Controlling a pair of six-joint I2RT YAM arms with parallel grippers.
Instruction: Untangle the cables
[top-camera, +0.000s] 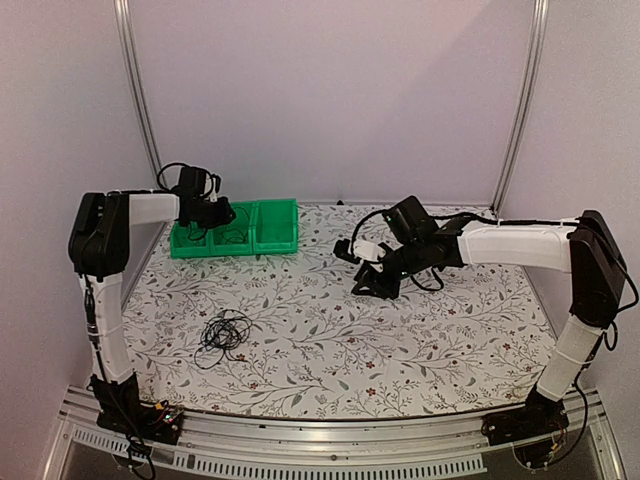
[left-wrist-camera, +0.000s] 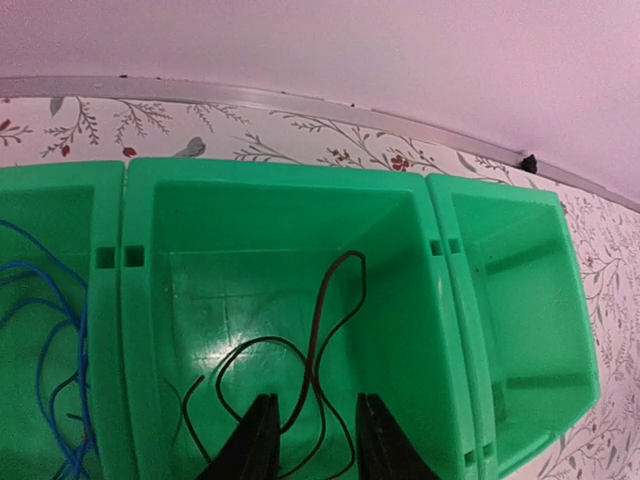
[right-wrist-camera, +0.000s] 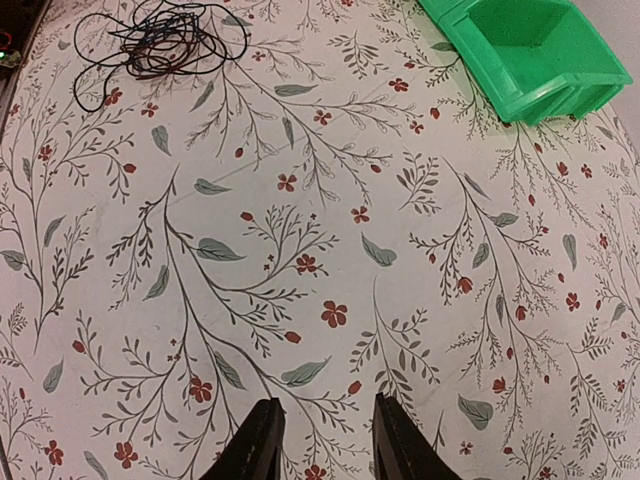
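Observation:
The cables (top-camera: 224, 334) lie as a wiry black bundle on the floral table, front left of centre; the bundle also shows in the right wrist view (right-wrist-camera: 160, 32) at top left. My left gripper (left-wrist-camera: 316, 440) is open above the middle compartment of the green bin (left-wrist-camera: 275, 180), where one thin dark red-black wire (left-wrist-camera: 320, 330) lies loose between and in front of the fingers. A blue wire (left-wrist-camera: 50, 330) lies in the bin's left compartment. My right gripper (right-wrist-camera: 322, 440) is open and empty over bare tablecloth, far from the bundle.
The green bin (top-camera: 272, 240) stands at the back left of the table; its right compartment (left-wrist-camera: 520, 300) holds nothing. The back wall rail (left-wrist-camera: 300, 100) runs just behind it. The right arm (top-camera: 500, 245) reaches over the table's middle right.

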